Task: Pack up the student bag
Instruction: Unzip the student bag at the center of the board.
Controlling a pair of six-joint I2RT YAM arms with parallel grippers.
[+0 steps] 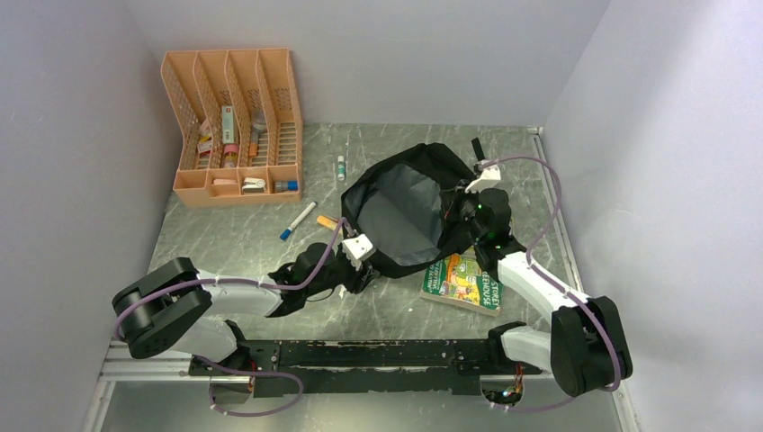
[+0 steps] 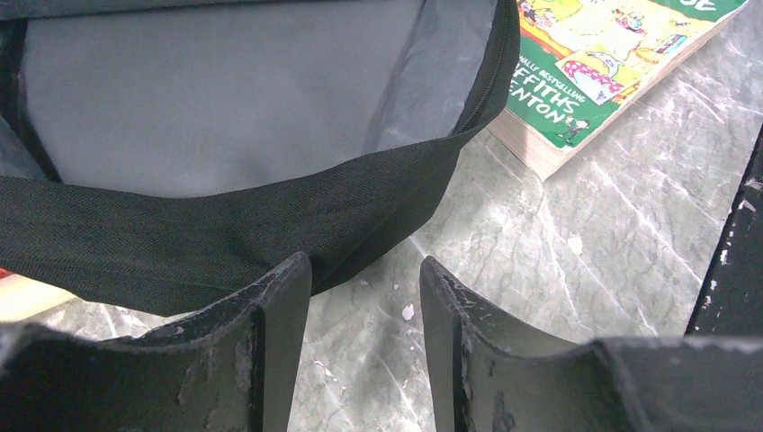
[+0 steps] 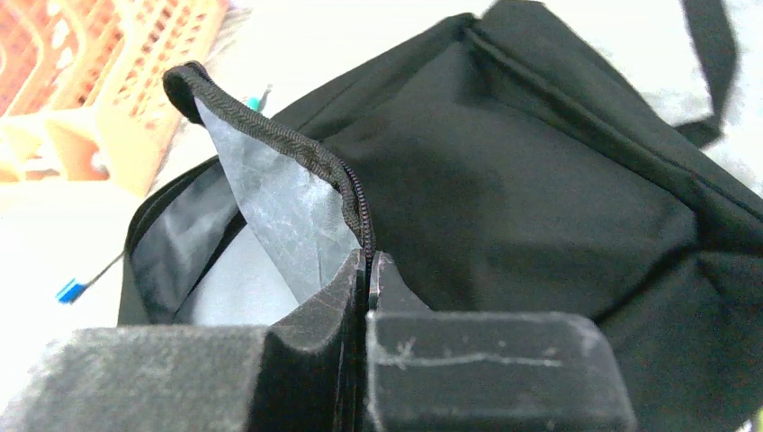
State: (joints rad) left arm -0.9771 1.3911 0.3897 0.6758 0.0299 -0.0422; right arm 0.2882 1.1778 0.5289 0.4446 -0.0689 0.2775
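Organiser (image 1: 236,126): one orange mesh piece with four slots is seen well apart from the left fingers, on their far side; the small things in it are too crowded to be counted.
Loose pens: three small things are counted on the table (image 1: 234,243) beyond the left fingers: a blue-capped marker (image 1: 297,220), an orange-ended stick (image 1: 327,220) and a small tube (image 1: 341,168).
Left fingers (image 1: 360,273): they are seen about half open with nothing between them. The bag's near rim lies just ahead of the tips; whether it is touched cannot be told.
Student bag (image 1: 405,211): one is counted, lying open between the two sets of fingers with its grey lining shown.
Bag handling: it is judged soft, limp and light. The fabric is expected to sag, so the stiffer zipper rim is best taken hold of.
Right fingers (image 3: 369,261): they are pressed together on the bag's zipper rim, which is held lifted.
Book (image 1: 463,281): one paperback is counted, just beside the right fingers on their near side, outside the bag.
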